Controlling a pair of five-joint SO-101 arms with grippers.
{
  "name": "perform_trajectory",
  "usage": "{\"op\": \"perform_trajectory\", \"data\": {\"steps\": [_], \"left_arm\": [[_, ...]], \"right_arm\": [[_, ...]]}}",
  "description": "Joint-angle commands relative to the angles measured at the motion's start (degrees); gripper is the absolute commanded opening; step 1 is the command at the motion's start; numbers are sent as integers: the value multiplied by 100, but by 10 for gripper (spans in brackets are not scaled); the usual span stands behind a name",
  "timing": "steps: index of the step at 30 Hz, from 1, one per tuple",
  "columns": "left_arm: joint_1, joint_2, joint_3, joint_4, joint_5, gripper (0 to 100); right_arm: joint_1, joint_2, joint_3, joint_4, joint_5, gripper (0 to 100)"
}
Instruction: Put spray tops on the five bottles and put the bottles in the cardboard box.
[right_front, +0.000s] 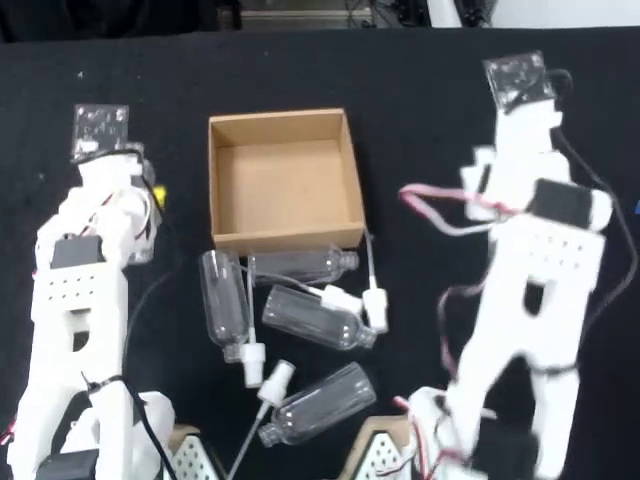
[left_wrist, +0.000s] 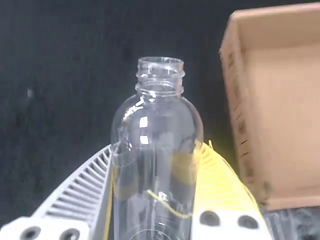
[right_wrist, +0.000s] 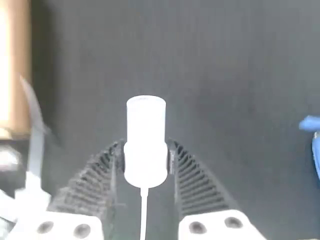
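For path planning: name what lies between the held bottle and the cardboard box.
Bare table lies between the bottle in the left gripper and the cardboard box, per left wrist view.

A: What does everything rest on?
B: A table (right_front: 300, 70) covered in matte black cloth with a fine weave.
A: And behind it?
B: Past the far edge there is a dark strip with some cables (right_front: 375, 12), then a white surface (right_front: 560, 12) towards the right corner.
A: Anything else?
B: A small blue object (right_wrist: 309, 123) at the table's right side. I cannot tell what it is.
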Motion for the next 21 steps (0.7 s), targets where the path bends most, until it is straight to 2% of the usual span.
{"op": "perform_trajectory", "data": {"steps": [1,8,13,16,18,21], "left_arm": [[259,-229,-637,-123,35,30],[286,-316,-620,-62,53,30],[295,-1503,-347,246,70,30],[479,-2541,198,149,70,30],[567,-3156,752,-229,70,30],[585,-4062,1833,-1371,79,30]], "right_arm": [[-800,-1033,-365,0,-580,11],[-1679,-1736,-330,-563,-659,11],[-1969,-1736,-347,-1073,-738,11],[-2215,-1763,-365,-1371,-1160,11],[-2321,-1754,-365,-1653,-1407,11],[-2374,-1736,-330,-2075,-1679,11]]}}
